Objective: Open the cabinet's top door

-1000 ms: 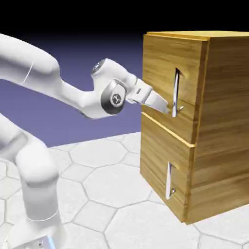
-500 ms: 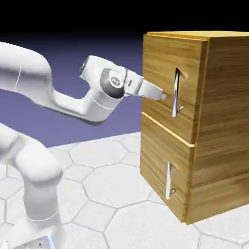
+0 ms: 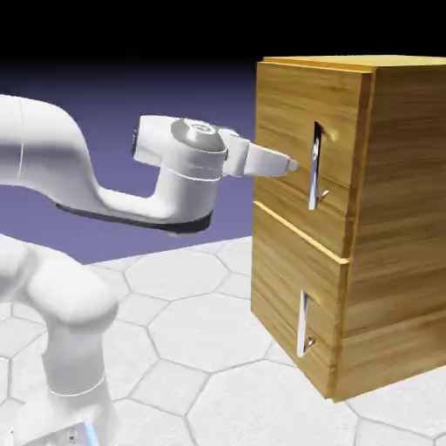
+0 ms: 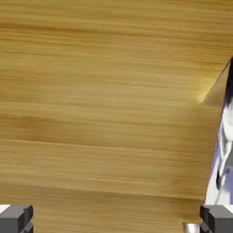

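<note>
Nearest the exterior camera, the white arm [image 3: 70,287] rises from the lower left off the hex-tiled surface [image 3: 192,348], elbow bent high, so that the forearm runs roughly level toward the cabinet [image 3: 392,218]. That posture puts the hand square to the front face rather than above it, which suits a door that pulls outward.

The gripper [image 3: 286,165] points at the wood, its tip just short of the top door's handle [image 3: 314,174] and on the side nearer the arm. Whether it touches the panel cannot be told from this angle. In the hand view the two grey fingertips [image 4: 16,217] sit at opposite bottom corners with wood grain and a small silver end of the handle between them: jaws fully apart, holding nothing. Judged purpose: spread wide to leave room to straddle the bar.

The hand view's right edge shows a silver strip, likely the handle, so most of the bar lies off to one side of the jaws, not yet between them. Next move probably calls for a sideways shift toward it before closing.

The top door [image 3: 296,148] sits flush with the cabinet body, shut. Below it, the lower door [image 3: 292,287] with its shorter handle [image 3: 303,324] is also shut and untouched.
</note>
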Tool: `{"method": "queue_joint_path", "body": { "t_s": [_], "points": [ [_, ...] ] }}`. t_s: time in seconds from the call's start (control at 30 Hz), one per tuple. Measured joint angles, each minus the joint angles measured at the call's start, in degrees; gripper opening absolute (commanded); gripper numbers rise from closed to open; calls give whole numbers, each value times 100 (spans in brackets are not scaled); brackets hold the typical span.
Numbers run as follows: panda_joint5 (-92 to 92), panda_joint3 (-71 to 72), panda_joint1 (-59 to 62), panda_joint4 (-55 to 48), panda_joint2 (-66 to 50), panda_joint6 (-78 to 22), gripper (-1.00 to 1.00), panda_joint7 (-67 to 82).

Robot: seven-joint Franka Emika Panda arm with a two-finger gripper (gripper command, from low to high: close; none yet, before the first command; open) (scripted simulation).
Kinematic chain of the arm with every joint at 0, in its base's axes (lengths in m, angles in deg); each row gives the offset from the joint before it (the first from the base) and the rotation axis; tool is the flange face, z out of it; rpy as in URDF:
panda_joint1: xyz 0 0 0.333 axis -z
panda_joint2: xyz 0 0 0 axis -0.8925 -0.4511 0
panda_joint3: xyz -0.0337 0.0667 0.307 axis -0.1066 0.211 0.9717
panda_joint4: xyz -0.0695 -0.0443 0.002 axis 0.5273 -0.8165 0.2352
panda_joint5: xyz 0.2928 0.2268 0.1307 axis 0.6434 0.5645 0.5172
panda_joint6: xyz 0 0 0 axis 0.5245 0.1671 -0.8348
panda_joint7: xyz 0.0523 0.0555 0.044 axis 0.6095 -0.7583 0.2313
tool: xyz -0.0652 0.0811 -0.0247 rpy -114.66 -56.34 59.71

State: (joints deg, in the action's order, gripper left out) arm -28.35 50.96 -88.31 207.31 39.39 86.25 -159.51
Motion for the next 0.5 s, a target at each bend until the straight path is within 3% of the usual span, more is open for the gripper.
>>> {"method": "queue_joint_path", "body": {
  "t_s": [0.5],
  "points": [
    [-3738,-1077,-793,-328,662,-83,0,-2893]
  ]
}}
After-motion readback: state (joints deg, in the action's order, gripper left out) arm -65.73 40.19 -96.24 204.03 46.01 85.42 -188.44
